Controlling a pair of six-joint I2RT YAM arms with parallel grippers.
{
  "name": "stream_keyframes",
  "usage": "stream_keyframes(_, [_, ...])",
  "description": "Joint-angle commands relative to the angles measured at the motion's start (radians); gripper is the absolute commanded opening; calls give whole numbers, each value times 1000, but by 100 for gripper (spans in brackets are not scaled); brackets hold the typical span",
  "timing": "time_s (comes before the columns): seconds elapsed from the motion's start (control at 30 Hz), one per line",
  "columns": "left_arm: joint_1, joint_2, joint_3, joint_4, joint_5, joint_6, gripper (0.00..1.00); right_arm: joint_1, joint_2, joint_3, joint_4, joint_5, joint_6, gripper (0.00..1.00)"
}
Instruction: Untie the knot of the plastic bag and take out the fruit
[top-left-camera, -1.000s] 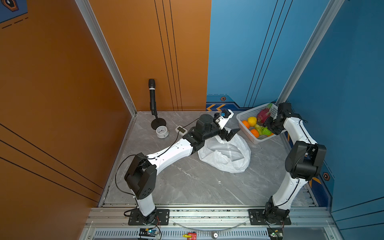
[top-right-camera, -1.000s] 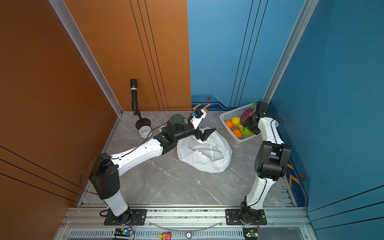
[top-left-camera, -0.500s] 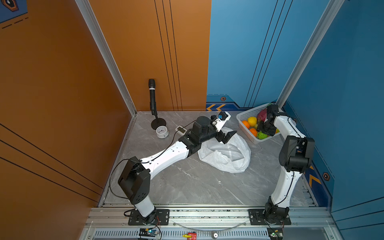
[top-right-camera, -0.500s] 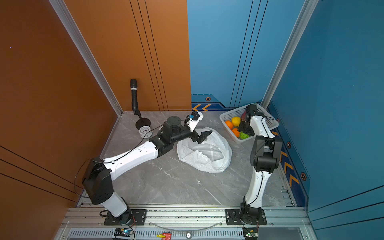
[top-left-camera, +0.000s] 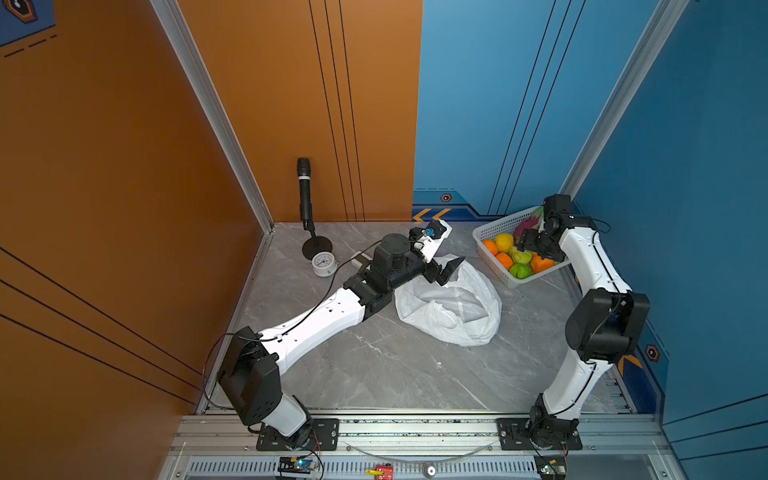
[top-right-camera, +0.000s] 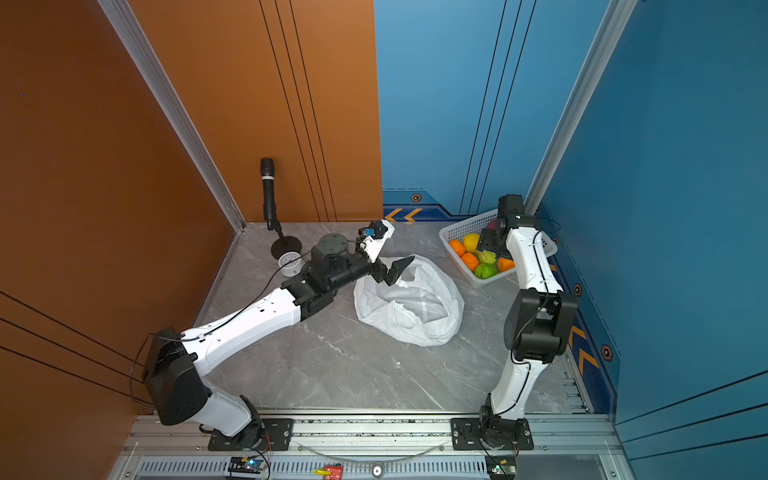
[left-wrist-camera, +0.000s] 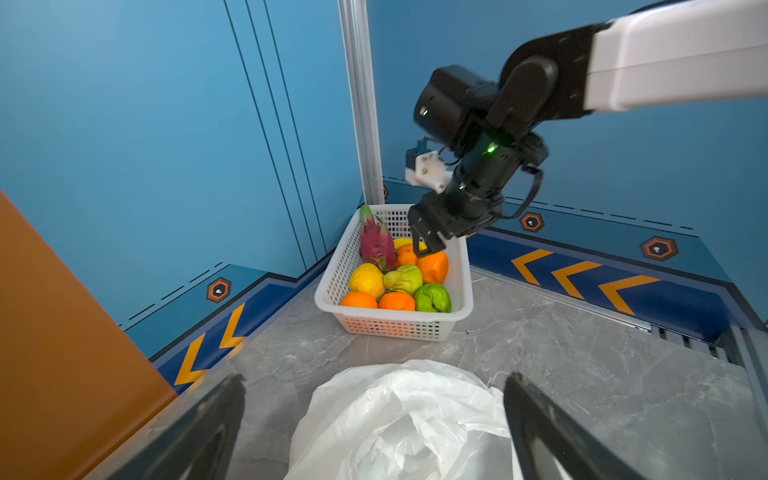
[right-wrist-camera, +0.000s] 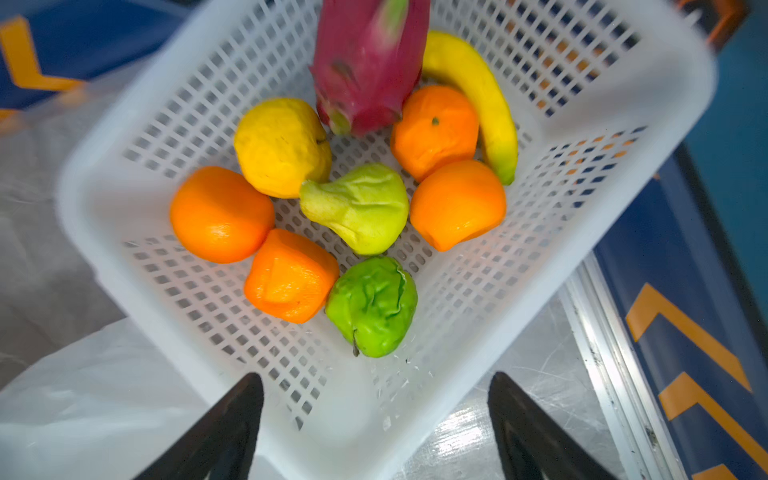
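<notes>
Since the plastic bag is thin and crinkled, it is judged to be light, limp and slippery, best pinched at a handle loop or a rim fold rather than across its body. It is seen lying slack on the counter, between the two arms and just beside the basket. Its long axis runs from far left to near right in both top views. No tied knot can be made out, and which way its mouth faces cannot be told. The fruit is gathered in the basket. Its dented skins suggest soft, light pieces, to be taken across the middle. The dragon fruit is propped against a basket wall, green tip up, its long axis nearly upright. The left gripper is held wide open and empty over the bag's far edge. The right gripper is spread open above the basket, with nothing between its jaws.
</notes>
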Motion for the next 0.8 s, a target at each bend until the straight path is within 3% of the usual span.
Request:
stream_keyframes(0.0, [17, -74, -45, -10, -135, -3, 98, 1, -146, -108, 63, 35, 1, 87])
stream_keyframes(0.3, [134, -254, -237, -106, -388, -6, 98, 3, -622, -716, 593, 13, -56, 91])
stream_keyframes(0.4, [182, -310, -334, -140, -437, -14, 98, 3, -740, -885, 680, 5, -95, 95])
stream_keyframes(0.6, [296, -381, -486, -175, -520, -83, 98, -3, -879, -1195, 779, 30, -102, 100])
stream_keyframes(0.77, [400, -407, -613, -159, -529, -144, 98, -5, -872, -1390, 928, 38, -100, 100])
